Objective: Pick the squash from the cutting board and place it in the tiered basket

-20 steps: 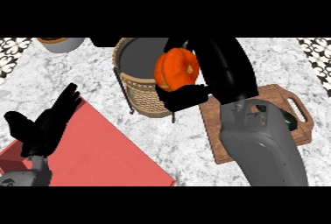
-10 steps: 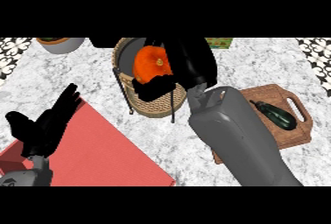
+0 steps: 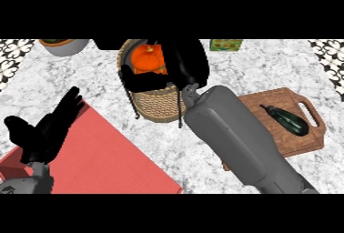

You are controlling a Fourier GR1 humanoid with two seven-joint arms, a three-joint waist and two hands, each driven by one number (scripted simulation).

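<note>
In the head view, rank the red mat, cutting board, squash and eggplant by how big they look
Largest to smallest:
1. Red mat
2. Cutting board, partly hidden by the forearm
3. Squash, partly hidden
4. Eggplant, close to the squash, so that order is unsure

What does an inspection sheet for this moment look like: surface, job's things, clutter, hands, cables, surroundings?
Surface: white marbled counter with a red mat at lower left.
Job's things: orange squash over the top of the woven tiered basket; wooden cutting board at right, squash gone from it.
Clutter: dark green vegetable on the board; grey bowl and green box at the far edge.
Hands: right hand curled around the squash; left hand open, resting over the mat.
Cables: nothing seen.
Surroundings: patterned tiles at both top corners.
</note>
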